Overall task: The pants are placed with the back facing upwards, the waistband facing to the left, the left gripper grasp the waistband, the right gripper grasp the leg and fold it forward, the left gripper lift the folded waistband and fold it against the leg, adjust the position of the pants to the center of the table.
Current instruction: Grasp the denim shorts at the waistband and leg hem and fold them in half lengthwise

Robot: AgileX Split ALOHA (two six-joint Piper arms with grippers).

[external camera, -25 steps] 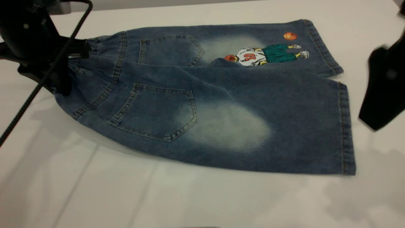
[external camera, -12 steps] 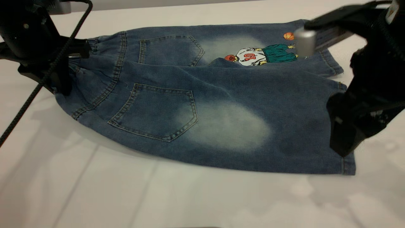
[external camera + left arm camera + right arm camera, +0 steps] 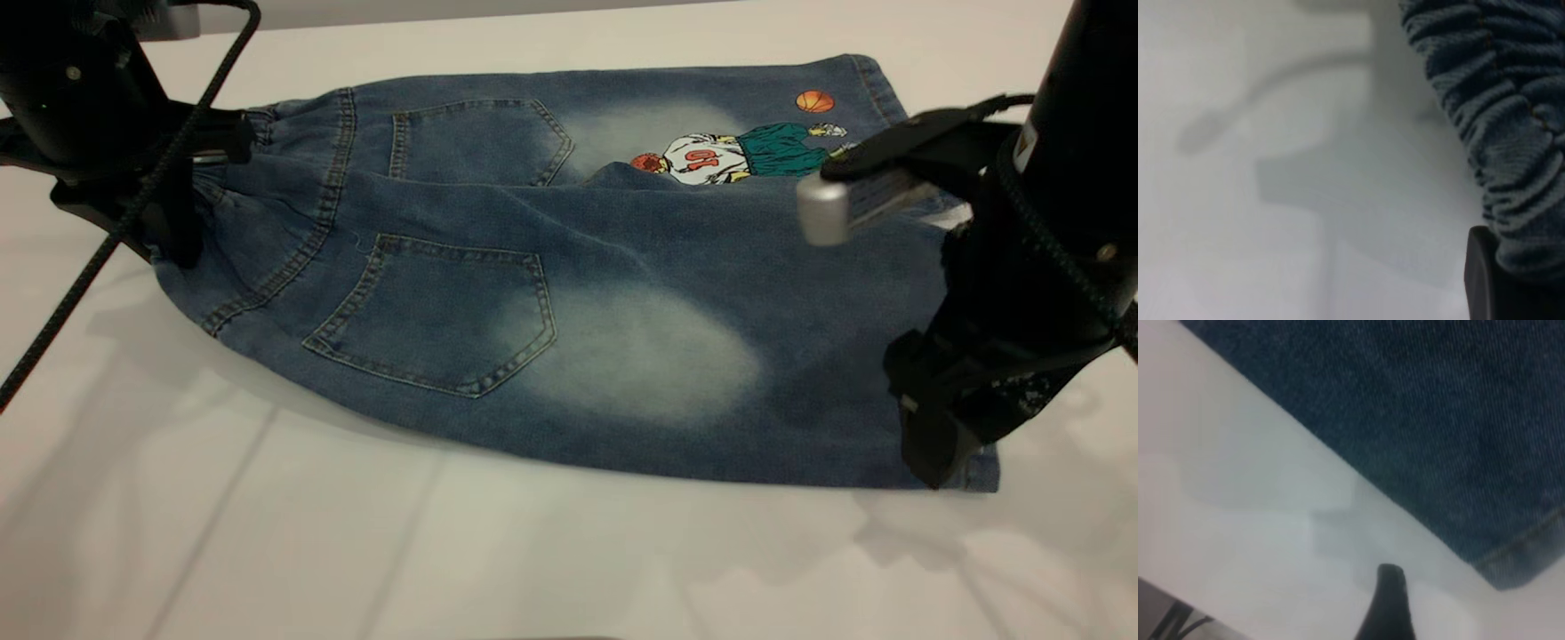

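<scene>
The pants' legs lie flat on the table (image 3: 267, 533), back pockets up, with the waistband (image 3: 267, 178) held up off it at the left. My left gripper (image 3: 182, 191) is shut on the gathered waistband (image 3: 1498, 120), and denim presses against its black finger (image 3: 1481, 280). The plain leg (image 3: 640, 356) with the pale patch is the nearer one. My right gripper (image 3: 933, 444) hovers open at that leg's hem corner (image 3: 1511, 567). One fingertip (image 3: 1388, 583) shows over bare table just off the cloth. The printed leg (image 3: 738, 151) lies farther back.
White tabletop surrounds the pants, with a broad bare stretch along the near side (image 3: 533, 569). The left arm's black cable (image 3: 98, 258) trails down across the left edge. The right arm's silver block (image 3: 827, 209) hangs over the leg hems.
My right arm has swung in from the right edge and come down to the near leg's hem corner. The left gripper and the pants have not moved.
</scene>
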